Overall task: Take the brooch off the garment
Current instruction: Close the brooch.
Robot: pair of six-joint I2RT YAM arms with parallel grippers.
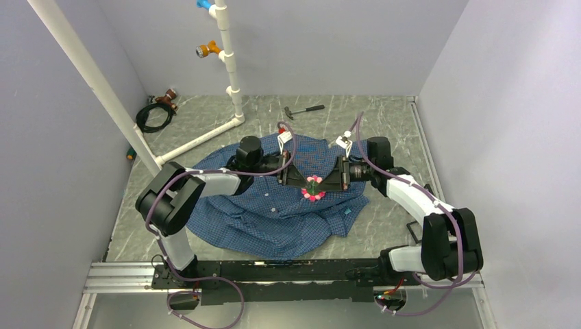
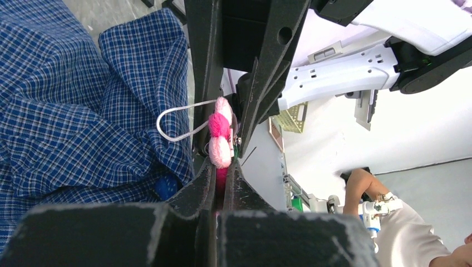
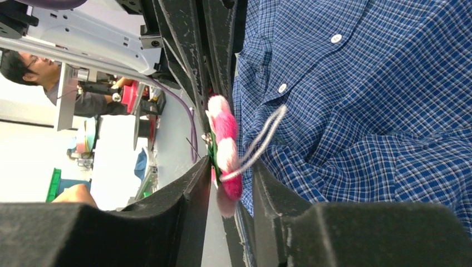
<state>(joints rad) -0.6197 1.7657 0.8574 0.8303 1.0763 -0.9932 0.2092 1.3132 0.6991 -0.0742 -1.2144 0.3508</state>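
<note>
The only label in sight is the small light-blue tag (image 1: pixel 349 210) at the shirt's (image 1: pixel 274 216) right hem in the top view, and its print is too small to read. The shirt, blue fine check, lies crumpled in the middle of the table (image 1: pixel 390 130). Two of its white buttons (image 3: pixel 335 38) show in the right wrist view.

The brooch (image 1: pixel 314 189) sits over the middle of the shirt, right where the two grippers meet tip to tip. It is a ring of pink and pale-pink puffs with a green centre.

The left gripper (image 1: pixel 302 182) comes in from the left. In its own wrist view its jaws are pressed together on the lower edge of the brooch (image 2: pixel 220 136), with pink showing in the slit between them. A thin white loop (image 2: pixel 177 122) hangs off the brooch and lies against a shirt fold.

The right gripper (image 1: pixel 327 182) comes in from the right. Its jaws stand part-way apart with the brooch (image 3: pixel 225 142) between them. One finger (image 3: pixel 192 192) lies by the green back of the brooch, and the other is on the shirt side, with the loop (image 3: pixel 261 136) crossing it. The view is edge-on, so I cannot tell whether these jaws actually press the brooch or only straddle it.

Nor do the views show whether the brooch is pinned to the cloth.
</note>
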